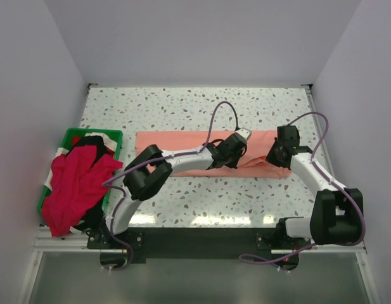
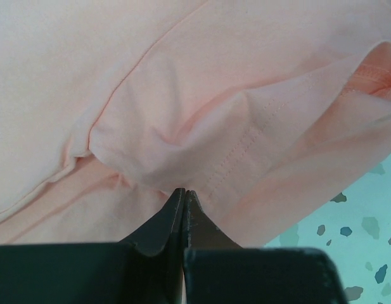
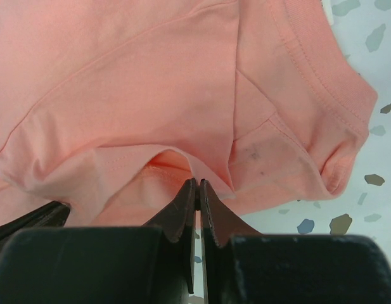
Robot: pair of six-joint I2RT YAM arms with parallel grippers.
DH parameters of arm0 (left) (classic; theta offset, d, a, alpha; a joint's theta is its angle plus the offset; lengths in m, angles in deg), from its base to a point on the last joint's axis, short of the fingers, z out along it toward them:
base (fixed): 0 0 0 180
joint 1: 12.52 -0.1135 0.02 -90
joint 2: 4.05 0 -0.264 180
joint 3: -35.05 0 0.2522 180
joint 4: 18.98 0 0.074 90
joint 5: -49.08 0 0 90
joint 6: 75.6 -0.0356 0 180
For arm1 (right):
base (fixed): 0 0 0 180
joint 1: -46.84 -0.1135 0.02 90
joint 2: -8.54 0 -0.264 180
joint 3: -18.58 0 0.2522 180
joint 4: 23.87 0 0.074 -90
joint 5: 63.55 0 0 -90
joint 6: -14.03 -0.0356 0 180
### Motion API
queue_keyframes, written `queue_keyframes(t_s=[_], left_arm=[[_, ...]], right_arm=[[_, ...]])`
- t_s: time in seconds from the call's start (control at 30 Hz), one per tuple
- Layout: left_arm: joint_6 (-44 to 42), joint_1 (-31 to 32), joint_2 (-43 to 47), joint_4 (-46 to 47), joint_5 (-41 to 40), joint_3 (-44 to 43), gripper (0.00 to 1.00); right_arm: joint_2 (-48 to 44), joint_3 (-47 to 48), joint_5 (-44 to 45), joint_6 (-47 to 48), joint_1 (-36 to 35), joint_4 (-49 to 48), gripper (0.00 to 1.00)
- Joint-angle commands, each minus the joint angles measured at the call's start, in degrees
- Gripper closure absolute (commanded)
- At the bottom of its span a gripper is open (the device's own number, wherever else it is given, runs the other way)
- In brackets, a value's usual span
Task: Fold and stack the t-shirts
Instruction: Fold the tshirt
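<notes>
The salmon-pink t-shirt (image 1: 176, 140) lies as a long band across the middle of the table, its right end bunched. My left gripper (image 1: 237, 151) is shut on a fold of it near the right end; in the left wrist view the jaws (image 2: 184, 191) pinch the cloth (image 2: 201, 76) by a stitched hem. My right gripper (image 1: 277, 153) is shut on the shirt's right end; in the right wrist view the tips (image 3: 197, 183) pinch a fold of the cloth (image 3: 119, 82) near the collar. A crimson red t-shirt (image 1: 75, 183) hangs over the green bin, with black (image 1: 94, 147) and white cloth under it.
The green plastic bin (image 1: 78, 133) stands at the table's left edge. White walls close in the table on the left, right and far sides. Speckled tabletop (image 1: 201, 107) shows beyond the shirt and in front of it (image 1: 220, 199).
</notes>
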Motion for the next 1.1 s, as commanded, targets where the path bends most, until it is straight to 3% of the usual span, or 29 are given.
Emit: queue_keyframes(t_s=[0.0,0.37,0.47,0.5,0.67,0.8,1.07], left_arm=[[-1.0,0.2,4.8,0.3,-2.5,-0.1,1.00],[-1.1,0.2,9.2,-0.1,-0.9,1.9,1.00],[-0.4,-0.1,9.8,-0.1,1.4,2.2,0.86],[-0.1,-0.4,10.1,-0.1,2.0,2.3,0.73],[2.0,-2.0,11.7,0.6,6.8,4.0,0.56],[4.2,-5.8,14.8,0.2,8.6,7.6,0.57],[6.3,-11.7,20.8,-3.3,3.2,18.1,0.68]], right_arm=[[-1.2,0.8,0.8,0.5,-0.1,-0.2,0.98],[-5.7,-0.4,-0.3,0.7,-0.1,2.2,0.98],[-7.5,-2.8,-1.0,0.4,-0.1,2.8,0.93],[-7.8,-3.4,-2.4,0.4,-0.1,2.8,0.89],[-12.2,-5.4,-6.0,-1.8,-0.1,2.7,0.61],[-13.1,-2.7,-3.4,-2.3,-0.1,2.9,0.56],[3.2,9.3,4.1,-3.9,0.2,0.7,0.58]])
